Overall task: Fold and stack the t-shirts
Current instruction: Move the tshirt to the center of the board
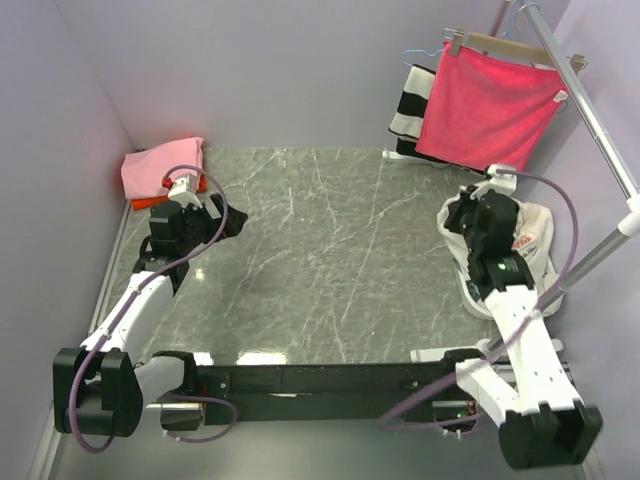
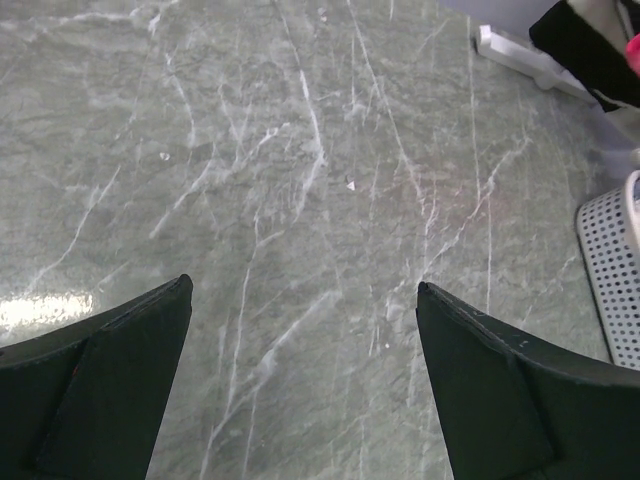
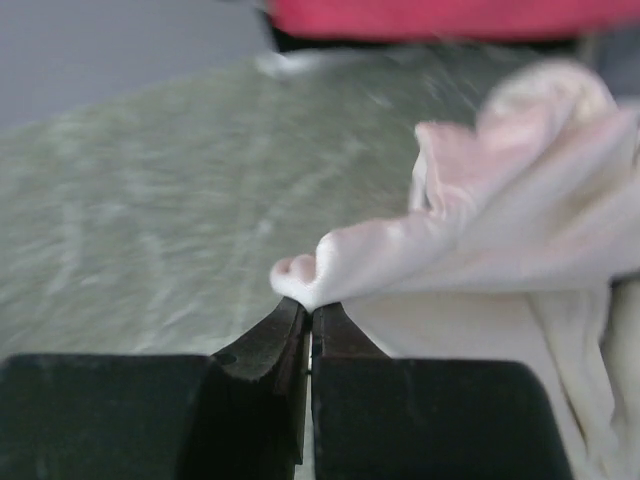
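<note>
Pinching a fold of the soft cream cotton t-shirt (image 3: 500, 220) between the clamped tips of the right gripper (image 3: 308, 312), bulk heaped just beyond them. Best lifting slowly, high, before spreading flat. Holding the left gripper (image 2: 305, 290) spread apart over grey marble tabletop (image 2: 300, 150).

- Top external: high behind the near edge, looking down on the whole table (image 1: 330, 200).
- Left wrist: close above the table, facing its far right corner.
- Right wrist: low, very near, blurred; apparently shares the cream t-shirt (image 3: 500, 200) with top external.
</note>
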`<act>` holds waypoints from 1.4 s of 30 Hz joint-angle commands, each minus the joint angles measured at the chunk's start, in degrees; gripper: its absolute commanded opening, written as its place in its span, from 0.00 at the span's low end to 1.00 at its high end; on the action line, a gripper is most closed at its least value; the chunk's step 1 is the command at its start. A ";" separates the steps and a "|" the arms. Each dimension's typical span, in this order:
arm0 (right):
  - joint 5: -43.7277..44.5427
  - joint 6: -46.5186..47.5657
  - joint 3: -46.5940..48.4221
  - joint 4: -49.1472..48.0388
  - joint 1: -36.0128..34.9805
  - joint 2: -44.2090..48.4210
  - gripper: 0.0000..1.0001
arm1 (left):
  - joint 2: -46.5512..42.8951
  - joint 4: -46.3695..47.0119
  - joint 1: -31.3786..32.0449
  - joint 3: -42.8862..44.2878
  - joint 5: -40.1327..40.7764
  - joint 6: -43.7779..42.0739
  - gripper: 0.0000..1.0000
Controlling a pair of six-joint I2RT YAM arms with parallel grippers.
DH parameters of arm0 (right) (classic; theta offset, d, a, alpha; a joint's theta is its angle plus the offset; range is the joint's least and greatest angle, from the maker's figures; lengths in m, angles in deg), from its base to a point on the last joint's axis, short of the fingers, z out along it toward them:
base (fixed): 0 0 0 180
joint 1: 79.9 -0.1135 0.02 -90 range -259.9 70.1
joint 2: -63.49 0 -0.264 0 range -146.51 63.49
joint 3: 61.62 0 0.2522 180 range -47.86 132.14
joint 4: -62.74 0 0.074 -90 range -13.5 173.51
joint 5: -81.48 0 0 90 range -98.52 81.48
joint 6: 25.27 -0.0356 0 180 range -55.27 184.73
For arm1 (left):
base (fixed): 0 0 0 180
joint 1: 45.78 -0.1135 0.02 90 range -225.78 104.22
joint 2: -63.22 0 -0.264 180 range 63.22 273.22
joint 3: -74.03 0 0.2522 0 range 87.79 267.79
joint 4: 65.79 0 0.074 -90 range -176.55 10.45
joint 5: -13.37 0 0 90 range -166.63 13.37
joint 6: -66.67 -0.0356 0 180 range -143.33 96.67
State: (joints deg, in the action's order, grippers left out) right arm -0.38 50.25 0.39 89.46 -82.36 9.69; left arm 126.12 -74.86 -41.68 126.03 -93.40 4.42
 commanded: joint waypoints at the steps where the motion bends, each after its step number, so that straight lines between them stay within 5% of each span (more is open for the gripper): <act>1: -15.34 5.34 12.46 1.89 -5.08 6.25 0.00 | -1.19 4.71 0.12 0.87 -2.12 1.61 0.99; 14: -54.51 -1.86 38.49 -2.31 -14.31 0.99 0.00 | -2.16 2.34 0.12 3.42 0.25 3.19 0.99; 17: -55.69 -3.45 40.00 -3.46 -16.96 -2.09 0.00 | -2.60 0.77 0.12 3.42 2.00 3.19 0.99; 27: -42.79 -3.63 15.66 -8.21 -19.43 -4.64 0.00 | -9.98 -1.35 0.12 0.70 10.54 4.68 1.00; 34: -16.36 -2.57 5.46 -2.76 -19.42 -11.49 0.00 | -9.46 1.19 1.26 -3.69 0.87 7.67 0.99; 42: 1.34 -4.15 6.41 3.57 -19.43 -14.22 0.00 | -5.42 1.81 19.71 -12.91 8.16 9.42 0.99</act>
State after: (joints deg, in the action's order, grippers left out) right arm -11.35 46.49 4.41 91.66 -101.76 -4.61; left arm 118.97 -75.78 -27.80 117.42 -87.24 11.30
